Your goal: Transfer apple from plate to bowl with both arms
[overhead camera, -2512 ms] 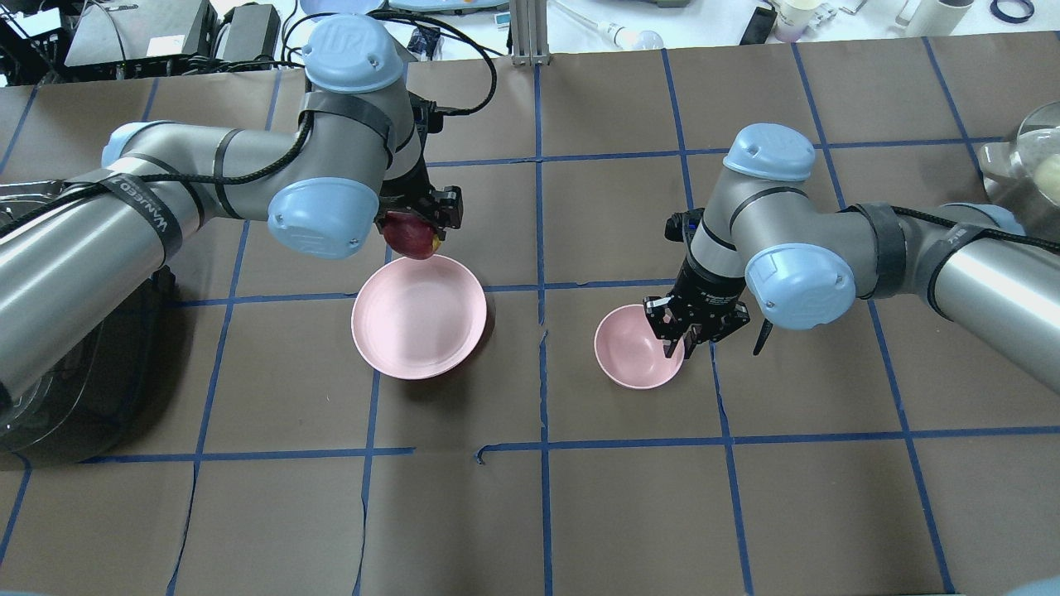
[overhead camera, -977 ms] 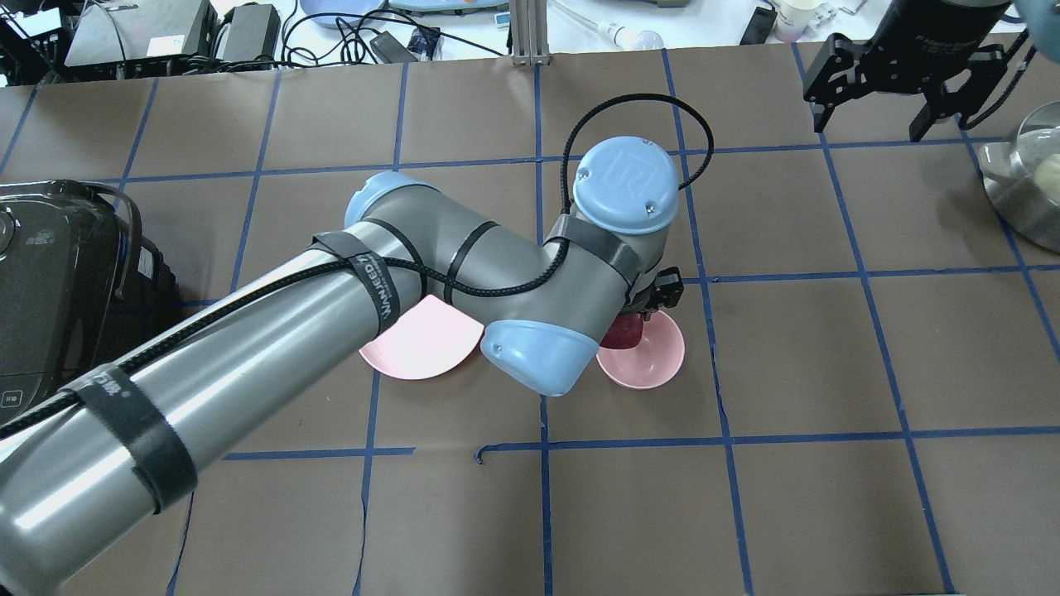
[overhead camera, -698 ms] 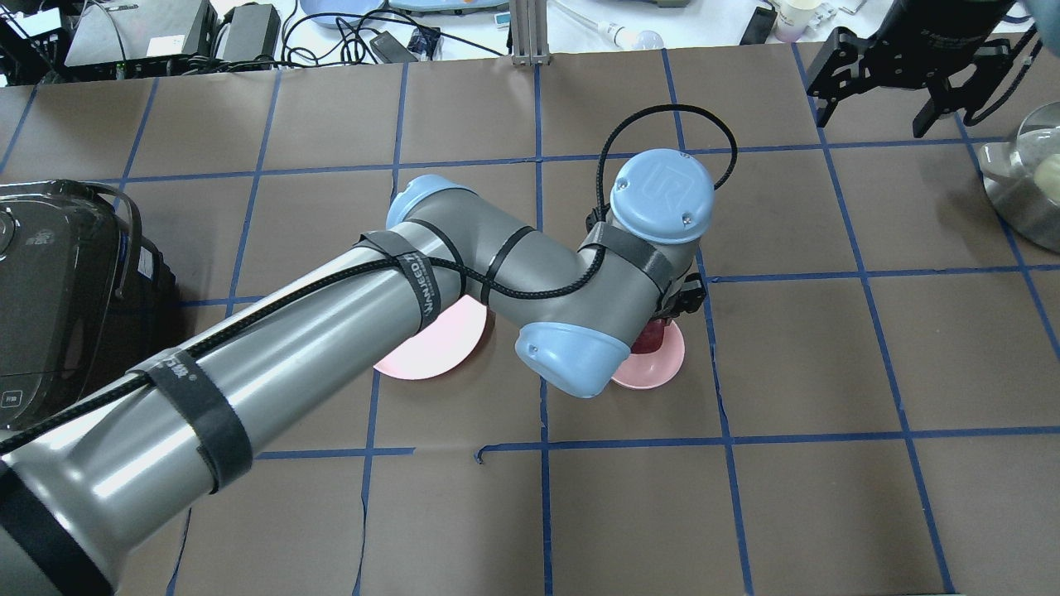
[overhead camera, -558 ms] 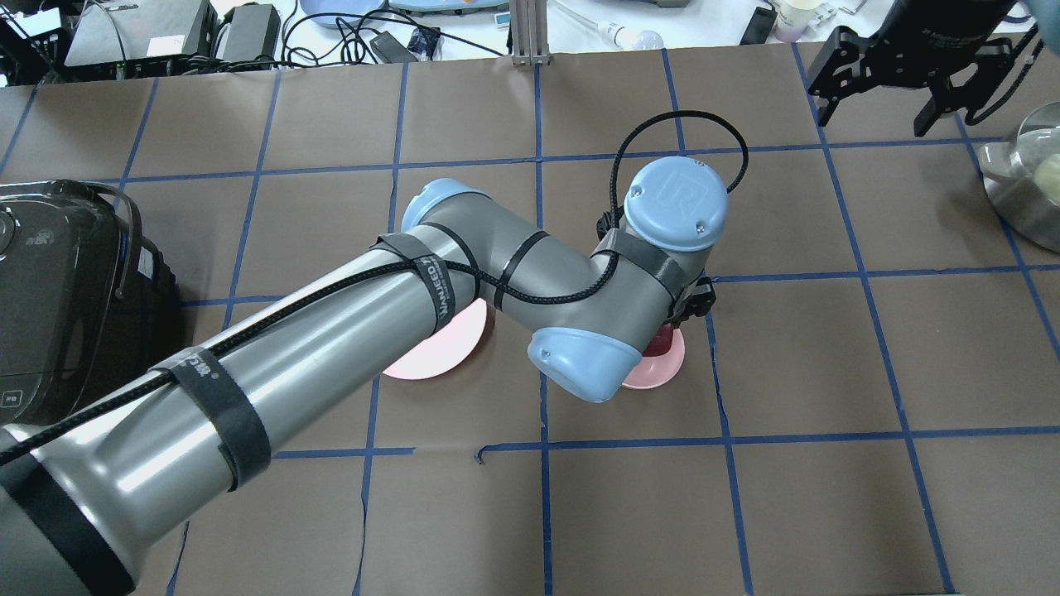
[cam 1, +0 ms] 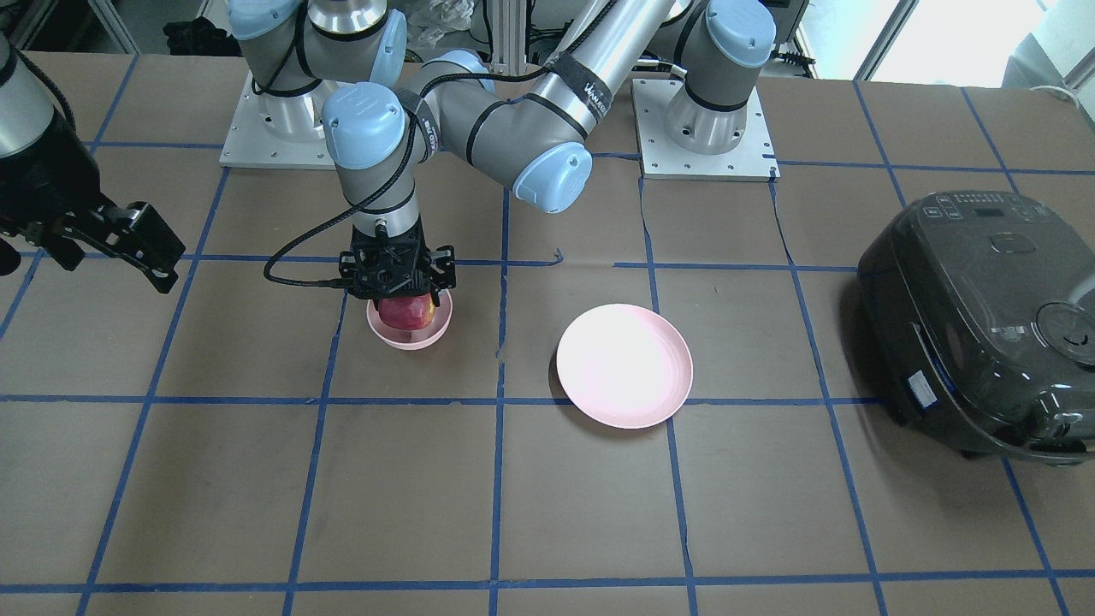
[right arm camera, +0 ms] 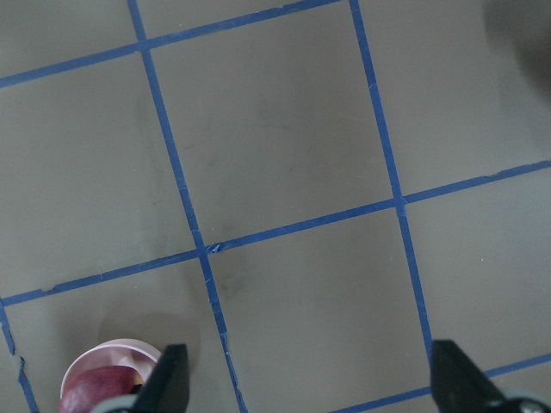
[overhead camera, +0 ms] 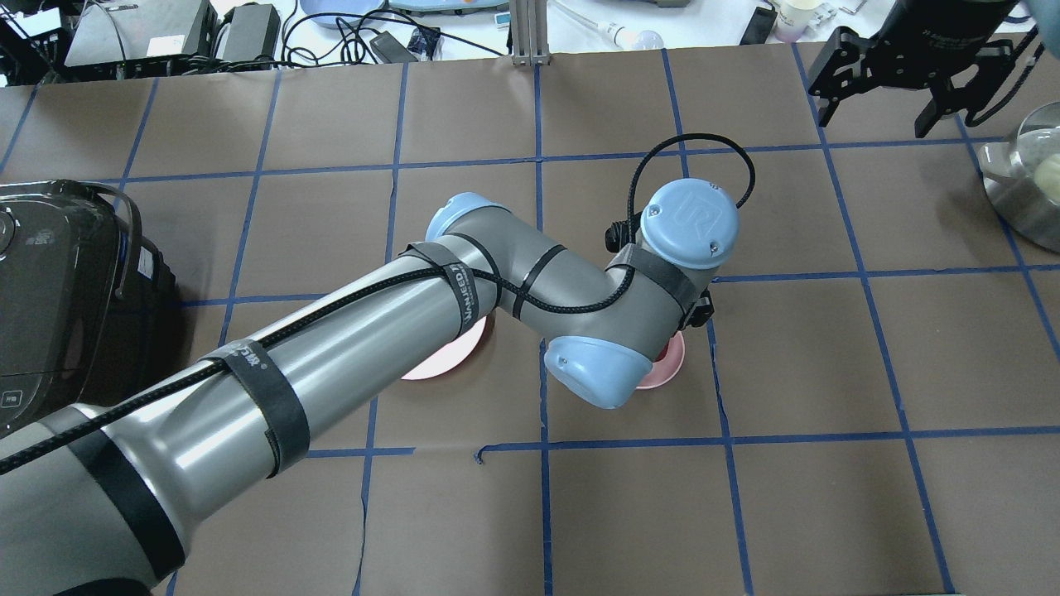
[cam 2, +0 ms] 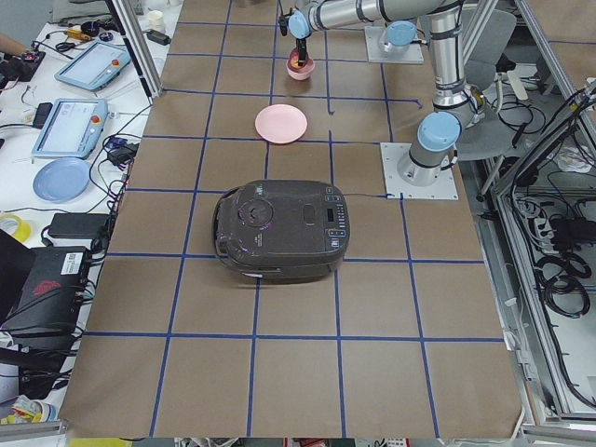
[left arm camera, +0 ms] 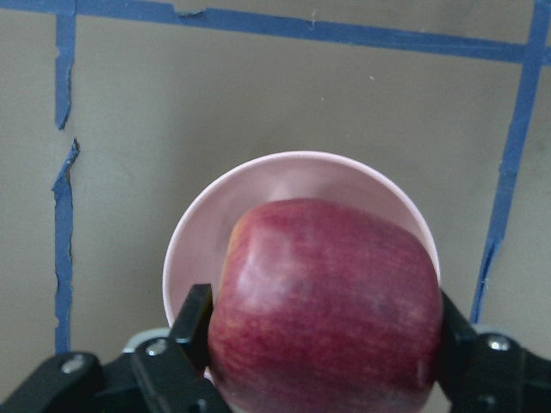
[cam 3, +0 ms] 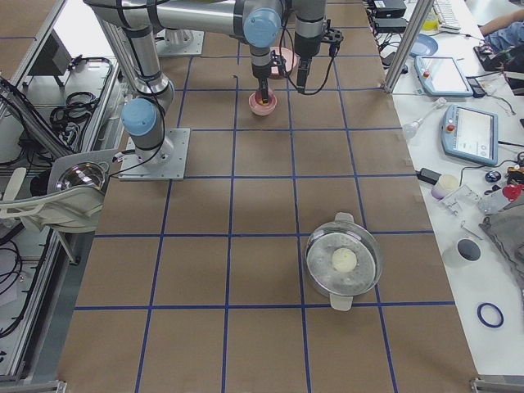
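My left gripper (cam 1: pixel 404 299) is shut on the dark red apple (cam 1: pixel 405 315) and holds it down in the mouth of the small pink bowl (cam 1: pixel 409 335). The left wrist view shows the apple (left arm camera: pixel 327 310) clamped between both fingers (left arm camera: pixel 194 318) with the bowl's rim (left arm camera: pixel 284 168) right below. I cannot tell whether the apple touches the bowl. The wide pink plate (cam 1: pixel 624 364) sits empty beside the bowl. In the overhead view my left arm hides most of the plate (overhead camera: pixel 443 360) and the bowl (overhead camera: pixel 669 364). My right gripper (overhead camera: pixel 869 108) is open and empty, raised far from the bowl.
A black rice cooker (cam 1: pixel 975 325) stands on my left side of the table. A steel pot with a glass lid (overhead camera: pixel 1027 182) sits at my far right. Both arm bases (cam 1: pixel 701 120) are bolted along the table's near edge.
My left arm carried the apple from above the plate across to the bowl and lowered it. My right gripper left the bowl and withdrew up to the far right.
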`<state>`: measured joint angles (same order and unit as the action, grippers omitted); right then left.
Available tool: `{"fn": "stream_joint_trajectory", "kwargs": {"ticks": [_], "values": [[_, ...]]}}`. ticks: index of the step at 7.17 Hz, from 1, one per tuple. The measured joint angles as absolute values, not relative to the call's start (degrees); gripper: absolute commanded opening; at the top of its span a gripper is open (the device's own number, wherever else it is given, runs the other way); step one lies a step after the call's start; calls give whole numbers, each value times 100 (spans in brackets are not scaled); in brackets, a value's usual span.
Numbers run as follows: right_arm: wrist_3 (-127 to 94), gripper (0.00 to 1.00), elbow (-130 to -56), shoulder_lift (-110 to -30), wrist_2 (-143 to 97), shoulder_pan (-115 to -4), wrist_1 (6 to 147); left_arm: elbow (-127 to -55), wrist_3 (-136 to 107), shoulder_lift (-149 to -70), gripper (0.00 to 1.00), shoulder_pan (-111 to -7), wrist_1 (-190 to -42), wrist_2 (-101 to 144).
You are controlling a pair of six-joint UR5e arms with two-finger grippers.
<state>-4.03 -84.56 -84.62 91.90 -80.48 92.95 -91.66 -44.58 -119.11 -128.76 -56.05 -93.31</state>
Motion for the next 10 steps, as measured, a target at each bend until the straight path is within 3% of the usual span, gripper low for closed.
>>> {"fn": "stream_joint_trajectory", "kwargs": {"ticks": [1, 6, 10], "values": [[-404, 100, -8466, -8468, 9191, -8050, 9296, -9181, -4450, -11911, 100, -12876, -5534, -9369], [-396, 100, -8472, -8477, 9216, -8035, 9306, -9261, -4471, -11665, 100, -12763, -5354, -9327], [-328, 100, -8466, -8490, 9200, -8042, 9293, -9207, -3776, -11109, 100, -12067, -5811, -9152]]}}
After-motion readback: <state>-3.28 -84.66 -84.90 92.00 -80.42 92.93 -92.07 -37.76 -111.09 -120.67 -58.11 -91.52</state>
